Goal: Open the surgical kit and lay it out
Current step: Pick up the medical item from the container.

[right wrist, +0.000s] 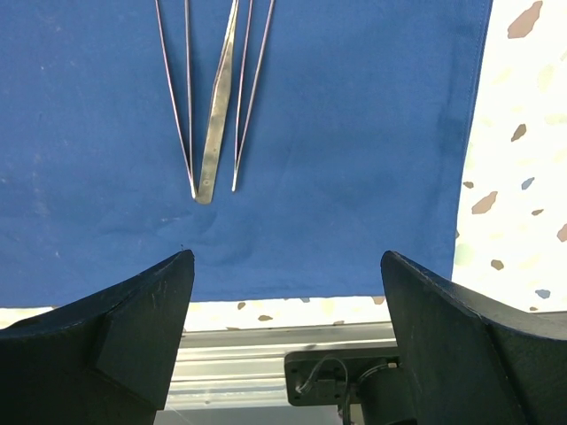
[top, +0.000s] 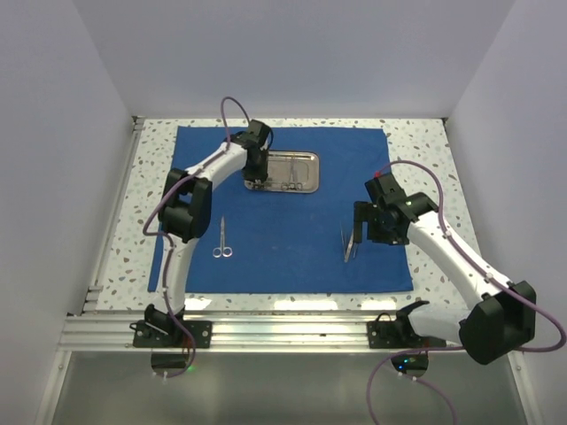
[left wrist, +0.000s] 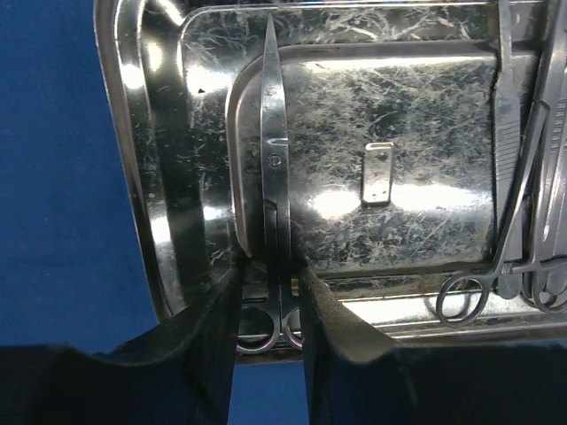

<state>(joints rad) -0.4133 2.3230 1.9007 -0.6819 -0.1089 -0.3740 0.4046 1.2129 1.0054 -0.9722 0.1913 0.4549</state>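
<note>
The royal-blue cloth lies spread flat on the table. The steel tray sits on its far middle. My left gripper reaches into the tray's left end. In the left wrist view its fingers have closed in around the shanks of a pair of scissors lying in the tray. Forceps lie at the tray's right. A second pair of scissors lies on the cloth at left. Tweezers lie at right. My right gripper is open and empty just right of the tweezers.
Speckled tabletop shows beyond the cloth's right and near edges. An aluminium rail with the arm bases runs along the near edge. White walls enclose the other three sides.
</note>
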